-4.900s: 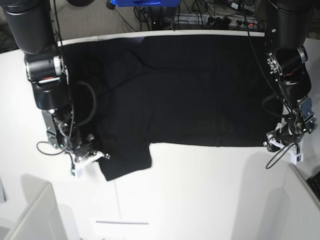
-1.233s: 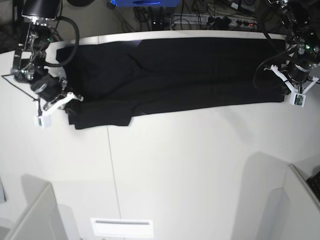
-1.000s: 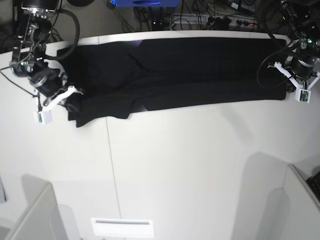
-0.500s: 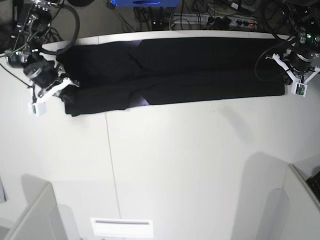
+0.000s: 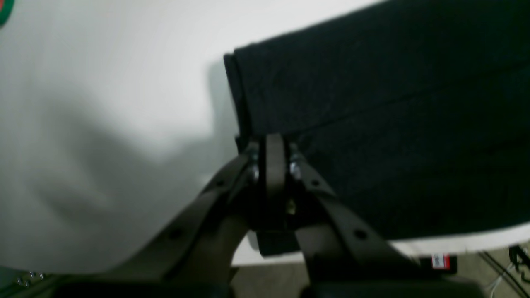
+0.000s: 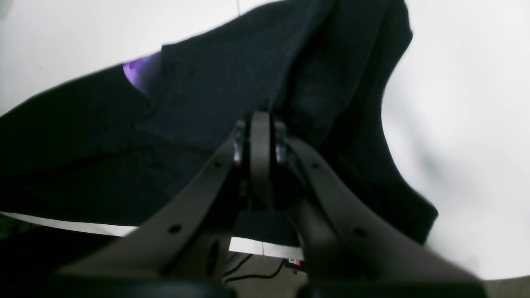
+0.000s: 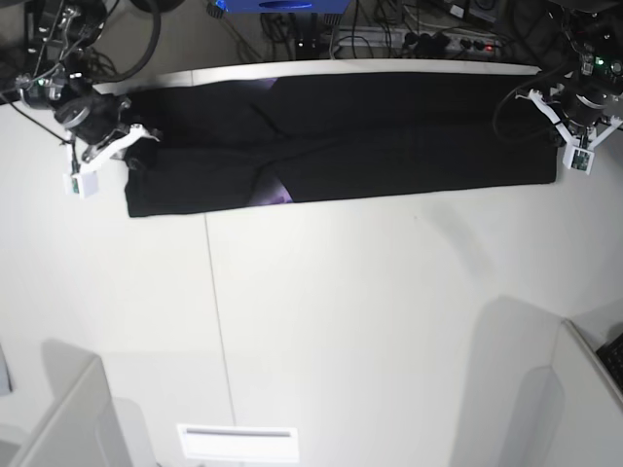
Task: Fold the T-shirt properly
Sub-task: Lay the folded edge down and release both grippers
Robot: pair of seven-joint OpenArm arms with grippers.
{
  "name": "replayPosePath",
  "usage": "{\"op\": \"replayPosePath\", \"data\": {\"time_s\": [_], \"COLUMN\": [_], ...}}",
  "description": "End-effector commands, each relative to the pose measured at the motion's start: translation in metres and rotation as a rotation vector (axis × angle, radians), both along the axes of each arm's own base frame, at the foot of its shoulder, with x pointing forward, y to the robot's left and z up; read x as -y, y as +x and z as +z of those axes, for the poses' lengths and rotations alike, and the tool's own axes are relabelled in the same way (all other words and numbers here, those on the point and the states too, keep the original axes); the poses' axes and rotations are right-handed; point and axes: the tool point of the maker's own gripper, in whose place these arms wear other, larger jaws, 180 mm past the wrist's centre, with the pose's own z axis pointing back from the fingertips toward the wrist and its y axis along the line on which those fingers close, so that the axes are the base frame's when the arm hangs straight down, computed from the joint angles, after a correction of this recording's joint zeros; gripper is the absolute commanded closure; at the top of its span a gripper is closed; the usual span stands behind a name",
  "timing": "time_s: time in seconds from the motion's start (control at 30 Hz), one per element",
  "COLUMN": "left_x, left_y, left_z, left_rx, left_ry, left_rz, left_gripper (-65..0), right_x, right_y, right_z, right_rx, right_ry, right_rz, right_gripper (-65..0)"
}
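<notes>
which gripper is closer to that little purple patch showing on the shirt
Right. The right gripper pinches the T-shirt at the end nearer the purple patch; the left gripper grips the opposite end, farther from it.

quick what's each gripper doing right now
Left gripper: shut on the T-shirt, at its edge.
Right gripper: shut on the T-shirt, at the bunched end.

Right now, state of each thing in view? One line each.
T-shirt: folded lengthwise into a long band along the table's far edge, a sliver of purple print showing at the fold.
Left end effector: shut on the T-shirt's end.
Right end effector: shut on bunched cloth at the other end.
Table: white, T-shirt lying on its far part.
</notes>
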Motion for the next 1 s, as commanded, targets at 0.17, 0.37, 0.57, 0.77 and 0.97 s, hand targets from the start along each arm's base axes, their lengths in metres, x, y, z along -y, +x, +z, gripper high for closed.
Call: {"op": "replayPosePath", "data": {"time_s": [0.17,0.37,0.57,0.77,0.97], "left_x": [-0.004,-0.006,-0.006,-0.006,-0.006], "left_y": [-0.002,-0.004,-0.012,-0.012,-0.012], "left_z": [0.007,0.004,0.001,0.0,-0.001], "left_rx": [0.006,-0.005,-0.027,-0.029,-0.03], "left_ry": [0.029,0.028,0.027,0.025,0.025], "left_rz": [-0.015,-0.01,-0.007,-0.005,-0.003], "left_gripper": [0.0,0.0,0.0,0.0,0.0], "right_x": [0.003,0.005,0.007,0.01,0.009], "right_y": [-0.001,-0.002,-0.012,-0.021,-0.022], "right_z": [0.005,0.003,-0.009,-0.025,-0.026], "right_rx": [0.02,0.012,-0.036,-0.087,-0.094], "right_ry": [-0.011,-0.015,-0.005,0.013,0.015], "right_rz": [0.0,-0.005,-0.016,-0.034,-0.033], "right_gripper": [0.0,0.0,0.0,0.0,0.0]}}
